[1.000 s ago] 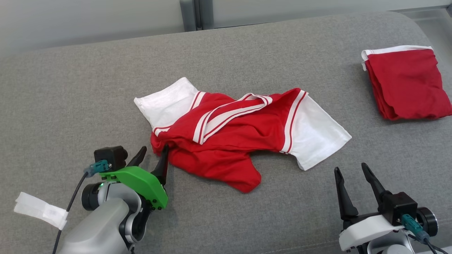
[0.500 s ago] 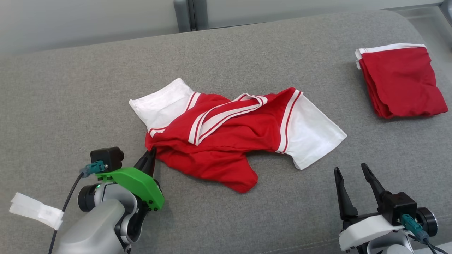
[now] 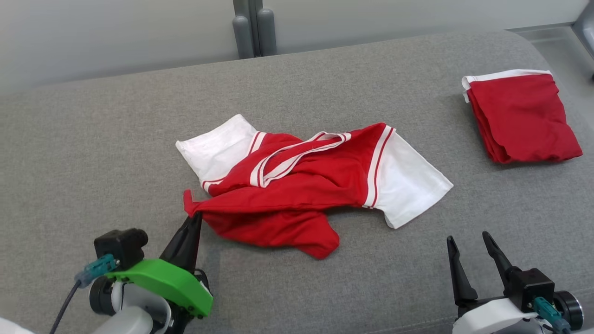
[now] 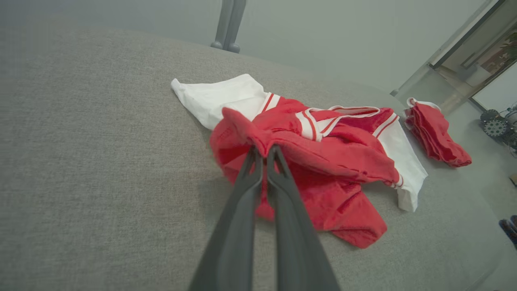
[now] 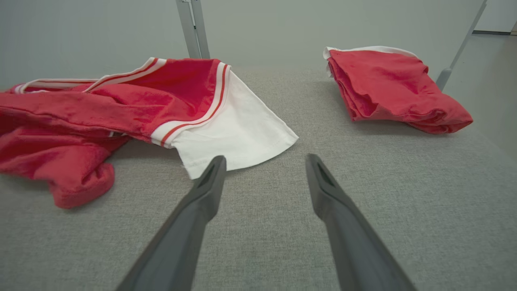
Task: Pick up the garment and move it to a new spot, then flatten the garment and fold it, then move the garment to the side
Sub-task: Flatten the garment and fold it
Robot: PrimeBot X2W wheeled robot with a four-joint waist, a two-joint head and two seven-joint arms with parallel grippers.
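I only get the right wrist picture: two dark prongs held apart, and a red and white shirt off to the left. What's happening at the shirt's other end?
Observer: The left gripper is pinched shut on a red corner of the shirt.
Operator: Is that arm dark all over, like these prongs?
Observer: No, a bright green cover sits behind its fingers.
Operator: Does the shirt have a second sleeve?
Observer: Yes, a white sleeve lies flat on that side, farther from the robot than the gripped corner.
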